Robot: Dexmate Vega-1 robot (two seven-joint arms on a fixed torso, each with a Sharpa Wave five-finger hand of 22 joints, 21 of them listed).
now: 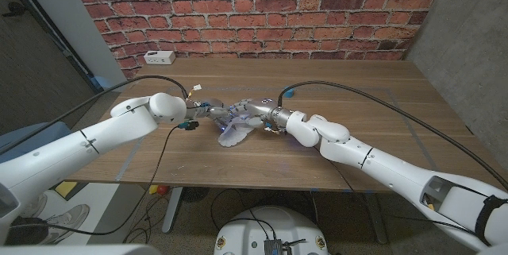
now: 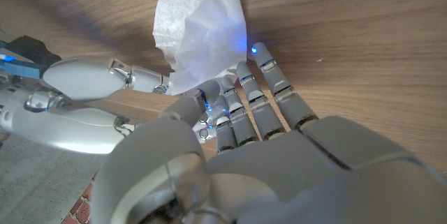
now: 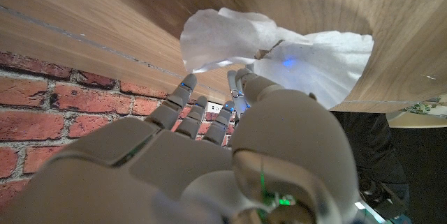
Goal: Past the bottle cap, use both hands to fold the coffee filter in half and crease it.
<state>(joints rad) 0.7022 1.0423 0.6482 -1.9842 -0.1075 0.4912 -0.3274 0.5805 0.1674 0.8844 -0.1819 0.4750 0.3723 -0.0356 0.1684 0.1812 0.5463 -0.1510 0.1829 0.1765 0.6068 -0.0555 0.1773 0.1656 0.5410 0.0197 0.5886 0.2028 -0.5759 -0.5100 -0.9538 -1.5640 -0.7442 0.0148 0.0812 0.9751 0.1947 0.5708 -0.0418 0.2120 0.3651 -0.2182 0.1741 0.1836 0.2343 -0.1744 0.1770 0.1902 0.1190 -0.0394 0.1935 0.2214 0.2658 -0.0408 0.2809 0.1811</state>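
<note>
- Coffee filter (image 1: 236, 130): white, crumpled, up off the table (image 1: 357, 104) near centre in head view, just toward the near edge from where both hands meet. Long axis looks to run about 1 to 7 o'clock, wider end toward 7; hard to tell at this size.
- Left hand (image 1: 208, 110): comes in from 9 o'clock, fingertips (image 2: 260, 53) down at the filter's edge in left wrist view. Touches it; can't tell if anything is actually pinched.
- Right hand (image 1: 255, 112): comes in from 3 o'clock, fingers (image 3: 183, 88) curled against the paper. Right wrist view shows the filter lifted and bowed over them, thumb under it; grip not clear.
- Left wrist view shows the right hand's fingers (image 2: 91, 77) meeting the same filter edge; head view hides that contact.
- White box (image 1: 159, 56) at the far left table edge, about 11 o'clock, against the brick wall (image 1: 262, 9).
</note>
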